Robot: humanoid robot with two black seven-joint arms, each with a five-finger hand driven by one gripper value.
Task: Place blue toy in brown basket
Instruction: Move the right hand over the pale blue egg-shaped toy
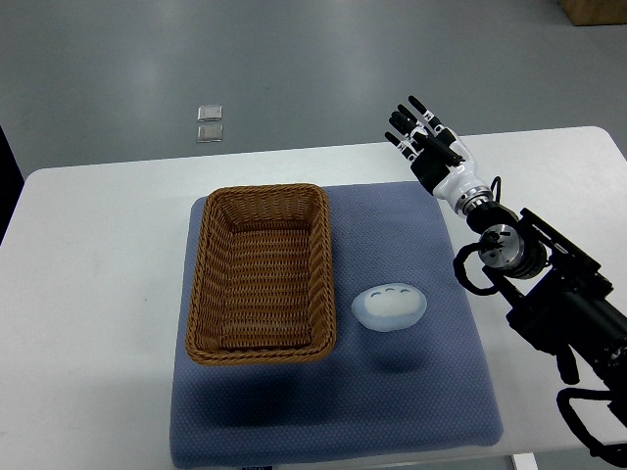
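The right hand (423,137) hovers at the far right corner of the blue mat (411,392), its fingers stretched out and loose, holding nothing. The pale blue toy (390,306) lies on the mat nearer and to the left of it, just beside the right wall of the brown basket (261,274). Both rest on the mat on the white table (88,294).

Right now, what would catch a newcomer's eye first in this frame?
The brown basket stands out, empty, on the left part of the blue mat. Just to its right lies the pale blue toy, apart from it. The right robot hand hovers near the mat's far right corner, fingers extended, holding nothing.
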